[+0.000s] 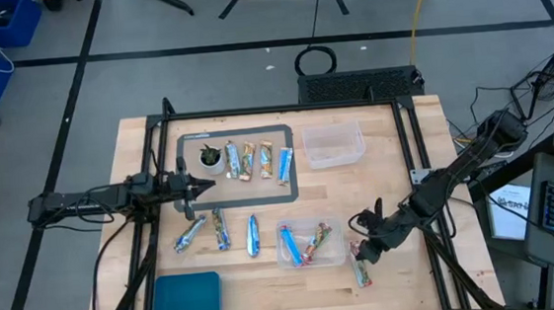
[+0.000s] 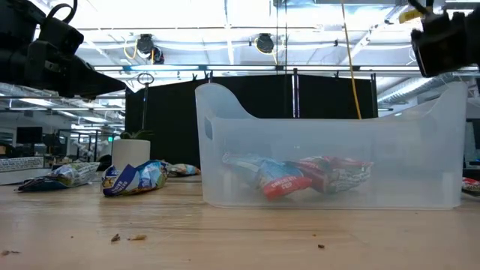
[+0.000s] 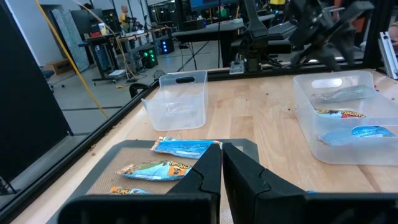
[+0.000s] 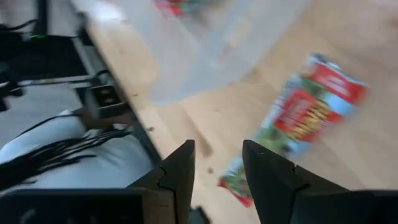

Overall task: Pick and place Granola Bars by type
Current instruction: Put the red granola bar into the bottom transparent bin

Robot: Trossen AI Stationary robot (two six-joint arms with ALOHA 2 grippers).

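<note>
Several granola bars (image 1: 256, 161) lie beside a white cup (image 1: 211, 158) on the grey mat (image 1: 295, 188) at the far left. Three more bars (image 1: 221, 229) lie on the bare wood nearer the front. A clear bin (image 1: 337, 254) holds a blue bar (image 1: 290, 245) and a red one (image 1: 317, 242). A red-green bar (image 1: 362, 273) lies flat on the table at the front right. My right gripper (image 4: 217, 152) hangs open above and beside that bar (image 4: 301, 109), slanting down, with nothing between its fingers. My left gripper (image 1: 203, 187) is shut and level by the mat's near edge.
An empty clear bin (image 1: 333, 146) stands at the far right of the mat. A teal lid (image 1: 186, 297) lies at the front left. The table's right edge and black frame rail (image 4: 118, 118) run close to my right gripper. Bare wood shows in the middle.
</note>
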